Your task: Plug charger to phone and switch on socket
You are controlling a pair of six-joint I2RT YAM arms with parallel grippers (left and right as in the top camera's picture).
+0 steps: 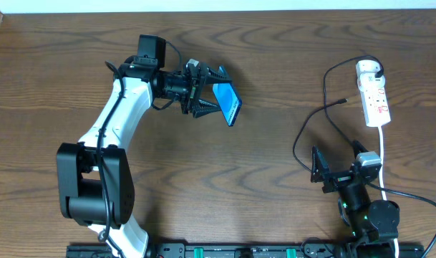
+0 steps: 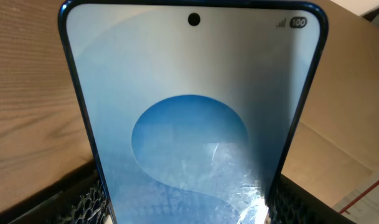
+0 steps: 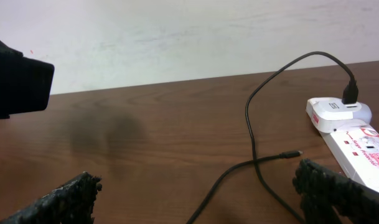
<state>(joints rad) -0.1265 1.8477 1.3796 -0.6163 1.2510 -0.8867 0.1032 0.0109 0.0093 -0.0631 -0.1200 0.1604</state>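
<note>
My left gripper (image 1: 216,93) is shut on the phone (image 1: 228,103) and holds it above the table, tilted, cyan screen up. In the left wrist view the phone (image 2: 192,124) fills the frame, its lower edges between the two fingers (image 2: 83,202). The white socket (image 1: 373,93) lies at the far right, with the charger's white adapter (image 1: 374,70) plugged into its far end. The charger cable (image 1: 311,122) loops left, and its connector tip (image 1: 344,101) lies loose on the wood. My right gripper (image 1: 316,168) stands open near the cable loop. The right wrist view shows the tip (image 3: 293,153), the cable (image 3: 251,124) and the socket (image 3: 351,134) ahead of the right gripper (image 3: 198,199).
The socket's thick white cord (image 1: 382,154) runs down past the right arm toward the table's front edge. A dark blurred block (image 3: 15,84) sits at the left edge of the right wrist view. Bare brown wood lies between the two arms.
</note>
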